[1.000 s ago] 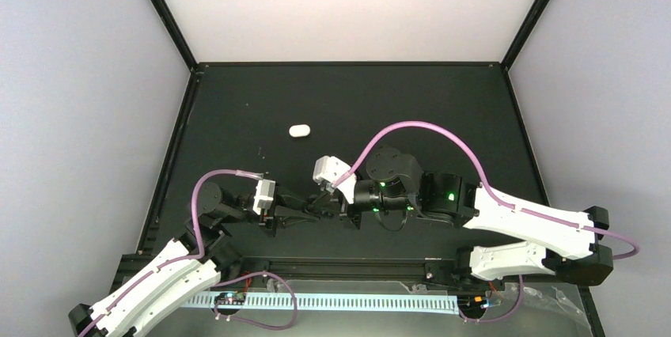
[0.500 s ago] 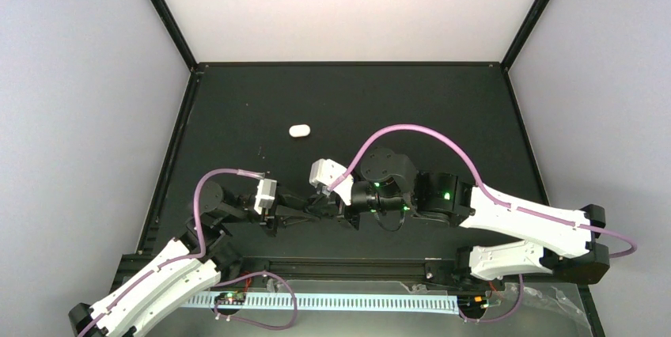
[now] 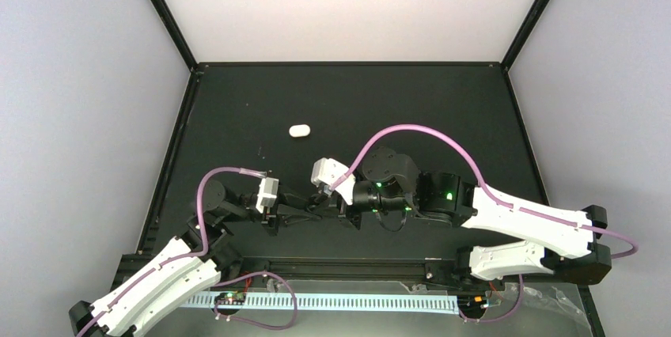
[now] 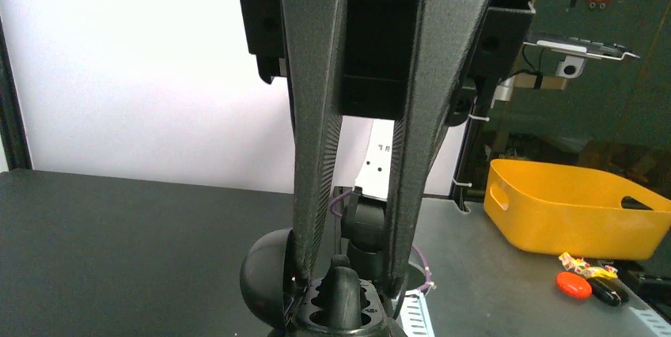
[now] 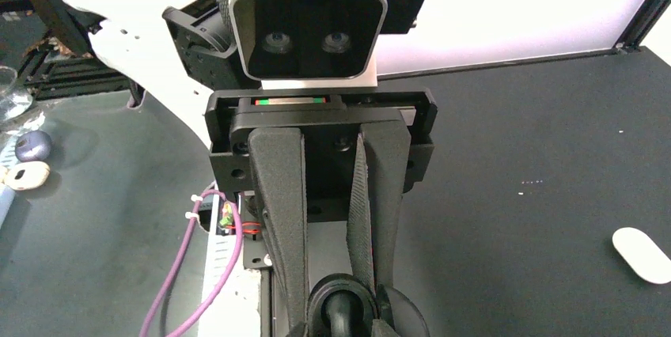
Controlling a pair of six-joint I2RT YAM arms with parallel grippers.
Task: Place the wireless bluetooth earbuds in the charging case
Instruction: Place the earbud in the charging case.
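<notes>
Evidently the insertion step is in hand, with both arms meeting low over the near middle of the matte black surface (image 3: 411,107). On the left, the left tool (image 4: 346,278) is clenched on a glossy black, rounded plastic charging case (image 4: 269,274). Its domed lid is swung open to one side, and the moulded wells of its base face up between the fingers. A small black plastic earbud (image 4: 343,293) stands in those wells. It appears seated, or nearly so, though the left wrist view cuts the case off at its bottom edge.

Facing it, the right tool (image 5: 340,297) comes down on the same spot with its jaws a little apart about the earbud's stem. Whether it grips the bud or merely flanks it cannot be told. Farther right in the right wrist view, a white pill-shaped plastic case (image 5: 642,255) lies on the surface, well apart from both tools. No white buds can be made out.

The next move likely calls for the right tool to part fully and lift straight off without dragging the bud out, while the left tool holds the charging case steady. After that, another bud must be fetched.
</notes>
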